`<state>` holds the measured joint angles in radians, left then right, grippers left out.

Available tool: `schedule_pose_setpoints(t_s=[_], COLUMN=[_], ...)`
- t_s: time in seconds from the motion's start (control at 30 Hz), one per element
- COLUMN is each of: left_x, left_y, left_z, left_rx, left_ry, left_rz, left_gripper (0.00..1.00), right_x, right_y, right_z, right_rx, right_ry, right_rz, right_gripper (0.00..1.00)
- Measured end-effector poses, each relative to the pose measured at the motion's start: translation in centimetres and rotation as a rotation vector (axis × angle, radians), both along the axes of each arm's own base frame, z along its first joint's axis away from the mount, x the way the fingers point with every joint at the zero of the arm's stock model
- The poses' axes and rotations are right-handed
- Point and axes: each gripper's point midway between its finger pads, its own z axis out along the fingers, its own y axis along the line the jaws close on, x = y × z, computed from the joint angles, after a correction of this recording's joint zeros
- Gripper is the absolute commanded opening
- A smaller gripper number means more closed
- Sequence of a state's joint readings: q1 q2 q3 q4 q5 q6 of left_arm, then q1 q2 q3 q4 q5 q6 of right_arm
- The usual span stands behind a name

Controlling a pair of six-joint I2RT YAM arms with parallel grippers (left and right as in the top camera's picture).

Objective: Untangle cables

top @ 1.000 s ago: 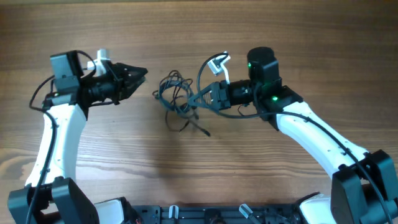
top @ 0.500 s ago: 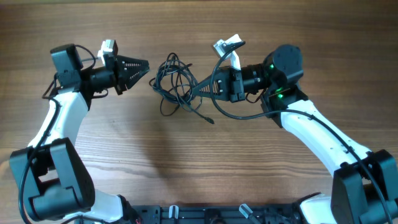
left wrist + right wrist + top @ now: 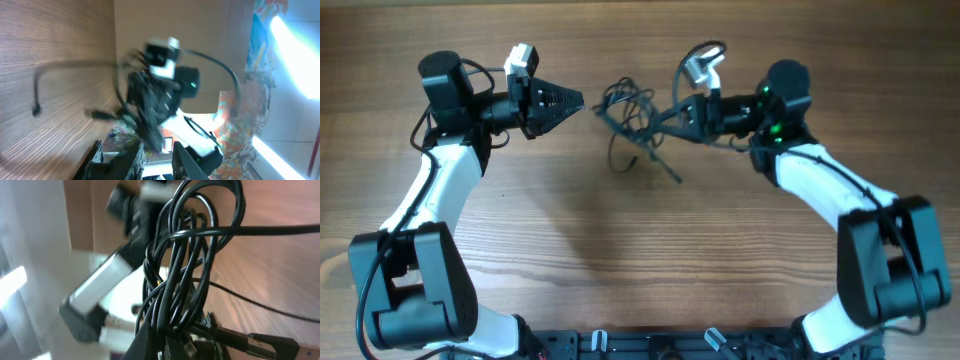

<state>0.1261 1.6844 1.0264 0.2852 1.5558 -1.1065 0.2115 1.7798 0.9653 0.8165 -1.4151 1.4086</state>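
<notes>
One cable tangle is clenched by the right end effector; left end effector empty.

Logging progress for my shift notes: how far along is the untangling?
Done: nothing yet; the cable bundle is one knotted clump, loops crossing in the right wrist view. In hand: the right hand grips the bundle's edge; the left hand hovers beside it, empty. Left: separating every cable.

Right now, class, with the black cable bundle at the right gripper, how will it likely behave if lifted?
Probably floppy: the cable bundle has sagging loops and one end dangling above the table. Likely light, since the right gripper alone seems to hold it up. The crossed strands would probably lift as one clump.
</notes>
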Motion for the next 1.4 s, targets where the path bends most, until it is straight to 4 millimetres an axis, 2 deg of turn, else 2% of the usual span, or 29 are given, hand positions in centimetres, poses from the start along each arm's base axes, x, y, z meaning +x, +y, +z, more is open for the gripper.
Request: schedule_pose_setpoints(t_s=[0.13, 0.23, 0.37, 0.57, 0.63, 0.7, 0.77, 0.8, 0.83, 0.97, 1.03, 1.07, 1.13, 1.23, 1.27, 1.37, 1.4], left_x=[0.0, 0.0, 0.0, 0.3, 0.4, 0.5, 0.5, 0.5, 0.5, 0.5, 0.5, 0.5, 0.5, 0.5, 0.5, 0.5, 0.5], left_y=[0.0, 0.0, -0.2, -1.9, -1.9, -1.9, -1.9, -1.9, -1.9, -1.9, -1.9, -1.9, -1.9, -1.9, -1.9, -1.9, -1.9], left_z=[0.0, 0.0, -0.3, -0.8, -0.9, -0.9, -1.0, -1.0, -1.0, -1.0, -1.0, -1.0, -1.0, -1.0, -1.0, -1.0, -1.0], left_rx=[-0.001, -0.001, 0.004, 0.032, 0.036, 0.039, 0.041, 0.041, 0.041, 0.041, 0.041, 0.041, 0.041, 0.041, 0.041, 0.042, 0.042], left_ry=[0.003, 0.003, 0.008, -0.004, -0.009, -0.010, -0.012, -0.014, -0.015, -0.017, -0.017, -0.017, -0.017, -0.017, -0.017, -0.020, -0.025], left_rz=[-0.002, -0.002, 0.006, 0.013, 0.019, 0.025, 0.028, 0.028, 0.028, 0.028, 0.028, 0.028, 0.028, 0.028, 0.028, 0.027, 0.027], left_gripper=[0.17, 0.10, 0.10, 0.09, 0.09, 0.09, 0.09, 0.09, 0.09, 0.09, 0.09, 0.09, 0.09, 0.09, 0.09, 0.09, 0.09], right_x=[3.6, 4.5, 4.2, 3.7, 3.5, 2.4, 0.9, 0.2, -0.4, -2.7, -3.2, -3.2, -2.9, -1.3, -0.9, -0.1, -0.1], right_y=[-4.3, -6.4, -6.3, -5.5, -5.3, -5.5, -5.7, -5.9, -6.0, -6.2, -6.2, -6.2, -6.3, -7.1, -7.7, -9.1, -10.0], right_z=[-2.6, -3.6, -3.7, -3.9, -5.2, -8.7, -11.6, -12.8, -13.8, -15.8, -16.2, -16.2, -16.3, -17.1, -18.0, -19.0, -19.1], right_rx=[-0.014, -0.022, -0.021, -0.023, -0.040, -0.083, -0.132, -0.157, -0.177, -0.228, -0.236, -0.238, -0.248, -0.305, -0.371, -0.560, -0.679], right_ry=[0.144, 0.233, 0.282, 0.436, 0.526, 0.676, 0.772, 0.790, 0.777, 0.700, 0.609, 0.549, 0.459, 0.340, 0.342, 0.376, 0.359], right_rz=[-0.131, -0.186, -0.166, -0.141, -0.160, -0.196, -0.227, -0.238, -0.246, -0.225, -0.208, -0.201, -0.207, -0.273, -0.306, -0.340, -0.330], right_gripper=[0.05, 0.04, 0.04, 0.04, 0.04, 0.05, 0.23, 0.67, 0.98, 1.00, 0.99, 0.96, 0.95, 1.00, 0.99, 1.00, 1.00])
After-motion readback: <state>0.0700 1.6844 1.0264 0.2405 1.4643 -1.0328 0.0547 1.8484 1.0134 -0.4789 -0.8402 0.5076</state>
